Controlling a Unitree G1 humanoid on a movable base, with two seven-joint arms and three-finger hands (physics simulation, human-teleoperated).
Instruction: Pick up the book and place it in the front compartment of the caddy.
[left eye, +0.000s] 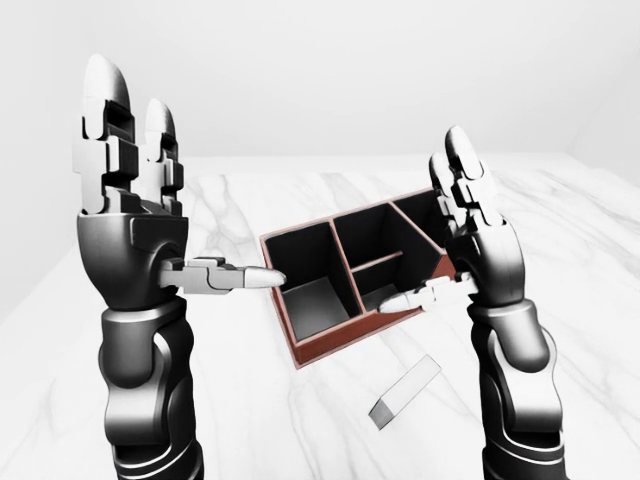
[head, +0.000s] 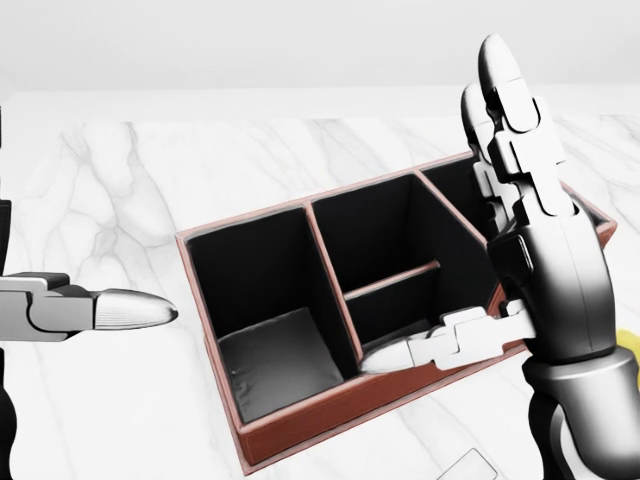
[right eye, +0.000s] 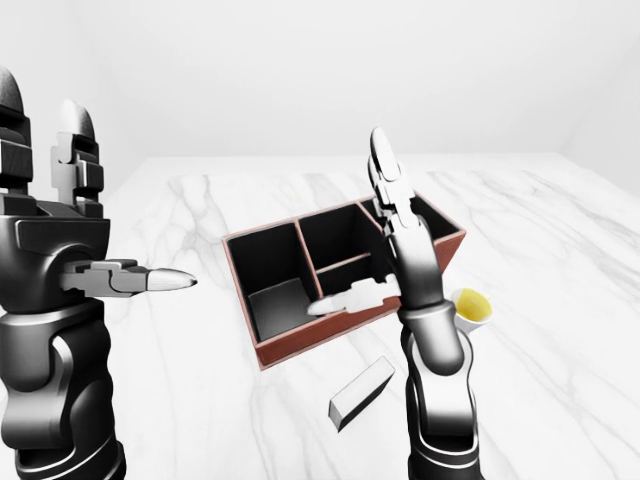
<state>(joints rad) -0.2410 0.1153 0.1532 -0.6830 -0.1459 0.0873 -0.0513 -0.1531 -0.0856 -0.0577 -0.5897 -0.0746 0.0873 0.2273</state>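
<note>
left hand (left eye: 130, 215): glossy dark-grey moulded palm shell; two fingers built of blocky black and pale-grey segments, notched at the joints, each ending in a rounded silver-white tip; thumb (left eye: 222, 275) pale grey, bullet-tipped. below the fingers, a ribbed, bulbous dark forearm (left eye: 150, 400) with stacked ring contours. right hand (left eye: 478, 245): same make, same colouring; thumb (head: 440, 347) of light-grey square links; forearm (right eye: 440, 400) dark, glossy, with pale rim highlights.

Both hands raised, fingers spread, empty. Book (right eye: 361, 392) flat on desk (right eye: 560, 380), 5 o'clock of caddy (right eye: 300, 345).
</note>
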